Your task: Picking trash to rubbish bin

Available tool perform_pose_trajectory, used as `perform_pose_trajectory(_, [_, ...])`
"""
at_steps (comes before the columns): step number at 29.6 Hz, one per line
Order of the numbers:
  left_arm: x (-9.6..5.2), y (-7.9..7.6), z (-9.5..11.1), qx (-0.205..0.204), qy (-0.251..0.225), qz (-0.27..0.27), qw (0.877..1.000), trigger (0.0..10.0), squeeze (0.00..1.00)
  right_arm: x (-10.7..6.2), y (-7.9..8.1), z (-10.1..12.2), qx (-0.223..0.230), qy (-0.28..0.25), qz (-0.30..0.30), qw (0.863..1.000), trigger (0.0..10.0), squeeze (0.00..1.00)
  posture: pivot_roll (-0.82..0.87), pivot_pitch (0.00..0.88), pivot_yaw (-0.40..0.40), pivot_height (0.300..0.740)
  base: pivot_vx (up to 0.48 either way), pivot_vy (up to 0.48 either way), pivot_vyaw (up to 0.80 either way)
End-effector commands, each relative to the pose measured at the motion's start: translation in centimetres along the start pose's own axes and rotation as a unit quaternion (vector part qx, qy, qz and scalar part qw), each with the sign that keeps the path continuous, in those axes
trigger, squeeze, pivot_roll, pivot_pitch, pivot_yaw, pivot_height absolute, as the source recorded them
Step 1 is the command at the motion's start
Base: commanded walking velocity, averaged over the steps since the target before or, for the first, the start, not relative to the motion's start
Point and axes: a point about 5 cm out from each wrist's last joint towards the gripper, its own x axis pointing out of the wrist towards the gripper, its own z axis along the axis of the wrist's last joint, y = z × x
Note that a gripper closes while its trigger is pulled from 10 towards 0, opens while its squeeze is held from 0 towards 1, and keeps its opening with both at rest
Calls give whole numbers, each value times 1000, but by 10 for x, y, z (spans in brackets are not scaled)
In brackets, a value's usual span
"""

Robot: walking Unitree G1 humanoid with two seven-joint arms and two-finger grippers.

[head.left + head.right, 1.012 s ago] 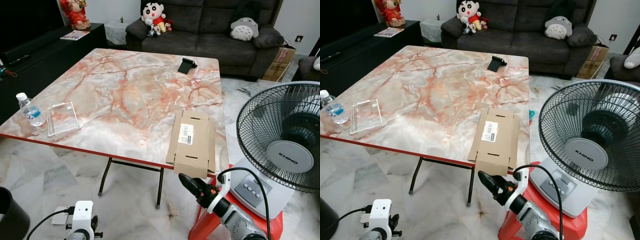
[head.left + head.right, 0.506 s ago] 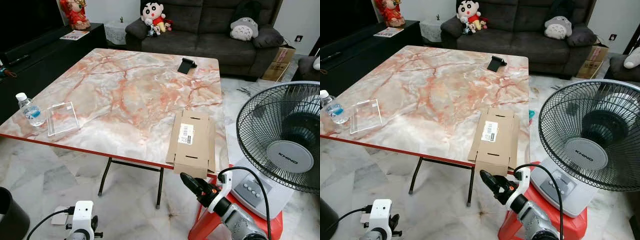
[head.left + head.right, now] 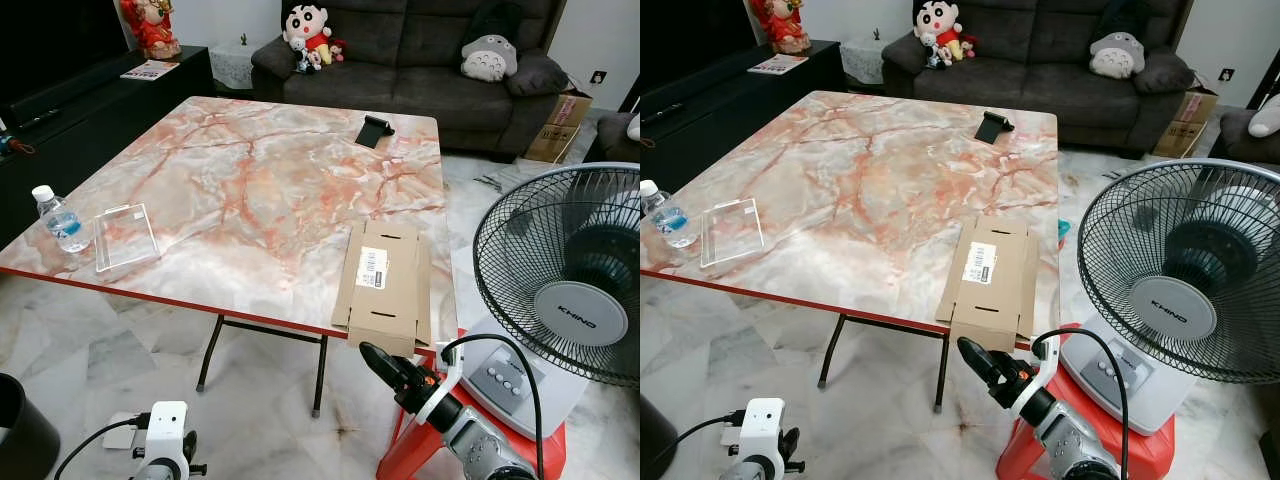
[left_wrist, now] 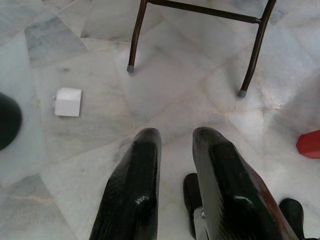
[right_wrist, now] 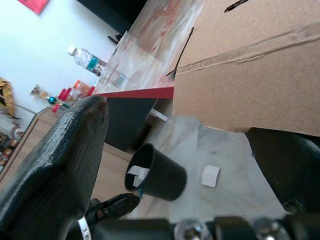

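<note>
Right gripper [image 3: 378, 362] is reaching up from below the near edge of the marble tabletop [image 3: 250, 190], its 2 black fingers spread apart and empty. It is pointing at the flattened cardboard box [image 3: 383, 283], which is lying by the near right corner with its near end jutting past the edge. That overhang is probably why the approach is coming from underneath: it offers a lip to pinch. In the right wrist view the cardboard flap [image 5: 260, 70] is sitting between the open fingers, close but not yet touched. Down on the floor, the black rubbish bin [image 5: 157, 172] is waiting to the robot's left. Left gripper [image 4: 175, 192] is hanging idle over the tiles, fingers slightly apart.
</note>
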Motion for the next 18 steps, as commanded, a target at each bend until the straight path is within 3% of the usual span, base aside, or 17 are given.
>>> perform_pose_trajectory(1, [0,0,-2,-6,6,1,1000,10000,0,2,-2,8,-18,-13,-22,1000,10000,0,8,0,-10,740,0,0,0])
perform_pose_trajectory(2, [0,0,-2,-6,6,1,1000,10000,0,2,-3,9,-22,-13,-33,999,10000,0,8,0,-10,740,0,0,0])
perform_pose_trajectory(3, [0,0,-2,-7,6,1,1000,10000,0,1,-5,8,-24,-13,-49,998,7725,0,8,0,-11,740,0,0,0])
perform_pose_trajectory(4, [0,0,-2,-7,6,1,1000,10000,0,1,-6,8,-24,-14,-52,998,7725,0,8,0,-11,740,0,0,0])
perform_pose_trajectory(5, [0,0,-2,-7,6,1,1000,10000,0,1,-6,9,-26,-16,-58,998,6196,0,9,0,-12,740,0,0,0])
perform_pose_trajectory(6, [0,0,-2,-7,6,1,1000,10000,0,1,-7,10,-25,-21,-64,997,0,0,9,0,-12,740,0,0,0])
perform_pose_trajectory(18, [0,0,-2,-7,7,1,1000,10000,0,3,-7,7,-21,-24,-70,997,0,0,10,0,-12,740,0,0,0])
